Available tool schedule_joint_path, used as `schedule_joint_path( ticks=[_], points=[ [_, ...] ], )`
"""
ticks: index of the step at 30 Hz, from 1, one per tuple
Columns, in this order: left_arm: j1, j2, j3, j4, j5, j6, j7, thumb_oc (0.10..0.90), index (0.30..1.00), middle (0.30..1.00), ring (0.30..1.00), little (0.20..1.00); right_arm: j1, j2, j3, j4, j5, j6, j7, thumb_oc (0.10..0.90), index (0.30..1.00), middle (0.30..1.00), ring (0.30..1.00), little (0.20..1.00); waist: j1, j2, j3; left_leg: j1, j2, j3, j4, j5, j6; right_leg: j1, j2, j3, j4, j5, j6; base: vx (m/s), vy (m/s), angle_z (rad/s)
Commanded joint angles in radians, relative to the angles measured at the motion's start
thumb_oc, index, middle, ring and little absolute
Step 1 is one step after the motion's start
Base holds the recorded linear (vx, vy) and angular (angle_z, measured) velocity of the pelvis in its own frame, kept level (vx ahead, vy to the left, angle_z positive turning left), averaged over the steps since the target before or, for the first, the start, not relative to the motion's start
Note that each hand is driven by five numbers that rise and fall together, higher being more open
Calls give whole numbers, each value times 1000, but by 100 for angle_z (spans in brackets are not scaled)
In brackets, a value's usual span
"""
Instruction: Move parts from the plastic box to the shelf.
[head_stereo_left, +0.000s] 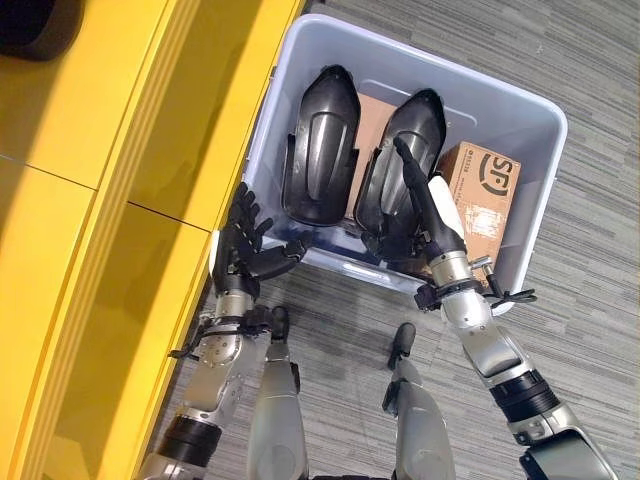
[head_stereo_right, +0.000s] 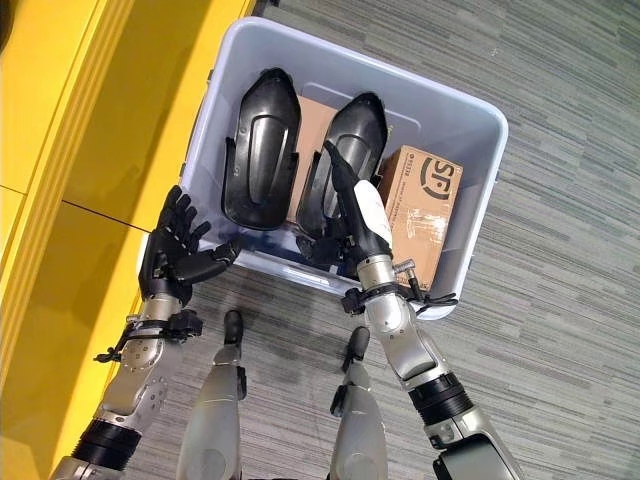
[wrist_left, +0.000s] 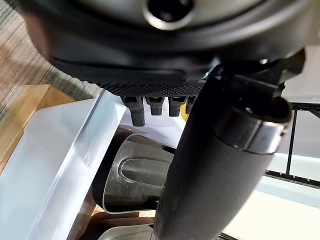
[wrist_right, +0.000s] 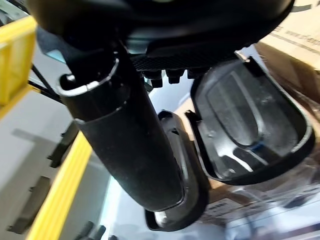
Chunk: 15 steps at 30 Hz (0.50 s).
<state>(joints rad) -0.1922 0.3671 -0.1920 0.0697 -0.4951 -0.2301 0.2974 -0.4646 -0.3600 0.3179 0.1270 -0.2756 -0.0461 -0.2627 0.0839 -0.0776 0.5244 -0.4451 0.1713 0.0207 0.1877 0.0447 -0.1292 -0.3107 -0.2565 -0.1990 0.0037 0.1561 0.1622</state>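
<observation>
Your right hand (head_stereo_right: 362, 215) reaches down into the plastic box (head_stereo_right: 440, 95), fingers straight and relaxed, lying along the nearer of two black parts without closing on it. That part (head_stereo_right: 345, 150) sits right under the fingers: a glossy, moulded shell, long and rounded at the far end, hollow on the side the right wrist view shows, with a raised lip round its rim. Just beside it, on the side toward your left hand, stands the second black part (head_stereo_right: 262, 145), the same scooped shape and smooth sheen. On the other side of the right hand, a brown cardboard carton (head_stereo_right: 425, 205) leans against the box wall, matte and square-edged; another flat piece of cardboard (head_stereo_right: 312, 130) shows between and behind the two parts.

Your left hand (head_stereo_right: 172, 250) is outside the box, at its near corner, fingers spread and straight, thumb pointing at the pale, translucent wall; you hold nothing. The box has rounded corners and a thick rolled rim.

Beyond the left hand runs the yellow shelf (head_stereo_right: 60, 130), flat and smooth. Ribbed grey carpet (head_stereo_right: 560, 250) lies under everything.
</observation>
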Motion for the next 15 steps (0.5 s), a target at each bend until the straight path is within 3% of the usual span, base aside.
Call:
schedule_joint_path(
  ticks=[1, 15],
  points=[
    [14, -8, 34, -109, 41, -74, 25, 900, 1000, 1000, 1000, 1000, -100, -12, -20, -105, -72, -51, -70, 900, 1000, 1000, 1000, 1000, -5, 4, -4, -17, 5, 72, -10, -11, 67, 91, -71, -31, 91, -85, 16, 0, 0, 0],
    [-2, -14, 6, -108, 52, -87, 52, 900, 1000, 1000, 1000, 1000, -165, -17, 1, 37, -170, -2, -148, 900, 1000, 1000, 1000, 1000, -2, 29, -4, -79, -7, 68, -1, -20, 69, 40, -81, -37, 93, -85, 19, 0, 0, 0]
  ],
)
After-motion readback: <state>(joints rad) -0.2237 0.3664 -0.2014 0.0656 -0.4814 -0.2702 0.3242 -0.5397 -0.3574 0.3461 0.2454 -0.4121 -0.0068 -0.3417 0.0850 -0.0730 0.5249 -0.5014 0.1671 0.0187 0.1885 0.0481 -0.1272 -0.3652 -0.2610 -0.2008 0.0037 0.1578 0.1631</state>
